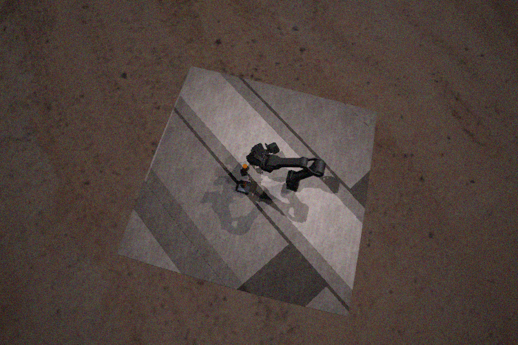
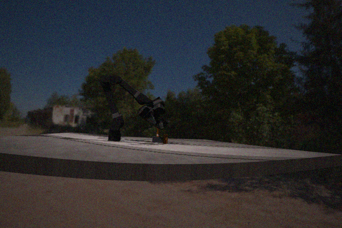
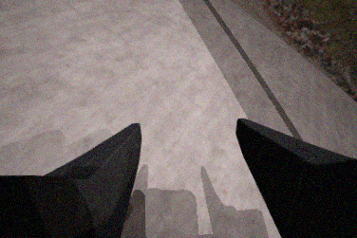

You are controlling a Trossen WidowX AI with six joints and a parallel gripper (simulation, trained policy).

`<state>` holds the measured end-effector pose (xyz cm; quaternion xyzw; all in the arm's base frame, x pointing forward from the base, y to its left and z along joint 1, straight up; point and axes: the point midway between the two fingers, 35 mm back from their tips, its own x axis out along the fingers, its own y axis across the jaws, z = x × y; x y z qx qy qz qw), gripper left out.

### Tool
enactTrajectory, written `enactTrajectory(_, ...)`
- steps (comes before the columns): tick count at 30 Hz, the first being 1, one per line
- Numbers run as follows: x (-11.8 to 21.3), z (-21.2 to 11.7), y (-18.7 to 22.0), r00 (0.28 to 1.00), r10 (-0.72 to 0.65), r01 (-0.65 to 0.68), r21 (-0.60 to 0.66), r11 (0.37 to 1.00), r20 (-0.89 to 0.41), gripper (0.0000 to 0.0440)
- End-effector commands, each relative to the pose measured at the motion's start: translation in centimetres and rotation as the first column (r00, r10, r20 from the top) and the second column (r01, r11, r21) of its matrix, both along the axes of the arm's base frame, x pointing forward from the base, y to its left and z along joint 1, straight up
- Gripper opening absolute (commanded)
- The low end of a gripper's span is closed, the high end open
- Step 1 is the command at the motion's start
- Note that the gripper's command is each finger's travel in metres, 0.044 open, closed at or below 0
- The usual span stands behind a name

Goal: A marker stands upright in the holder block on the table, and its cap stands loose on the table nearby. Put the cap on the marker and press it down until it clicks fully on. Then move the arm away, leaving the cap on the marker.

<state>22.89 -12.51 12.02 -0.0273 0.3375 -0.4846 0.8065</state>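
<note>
Standing near the open end effector (image 1: 250, 158) (image 2: 161, 125) (image 3: 189, 122), the orange cap (image 1: 244, 166) (image 2: 165, 139) sits lower.

The arm (image 1: 288, 162) (image 2: 129, 89) rises from its base, bends at the elbow and slopes down to the gripper (image 2: 163, 126) (image 3: 189, 129). Its 2 fingers stand apart, parted and seemingly holding nothing.

Past the pale slab, leafy trees (image 2: 248, 51) rise against a dark blue sky (image 2: 176, 7). Farther off to the left there's a whitish building (image 2: 62, 114), and brown ground (image 1: 83, 144) (image 2: 110, 203) spreads around the slab.
</note>
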Motion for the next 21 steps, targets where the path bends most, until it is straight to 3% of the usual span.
enactTrajectory(1,0.7,0.2,0.4,1.000,0.017,-0.016,0.025,1.000,-0.017,0.0270)
enactTrajectory(21,3.4,1.6,2.5,0.990,0.106,-0.090,0.159,0.983,-0.092,0.0289)
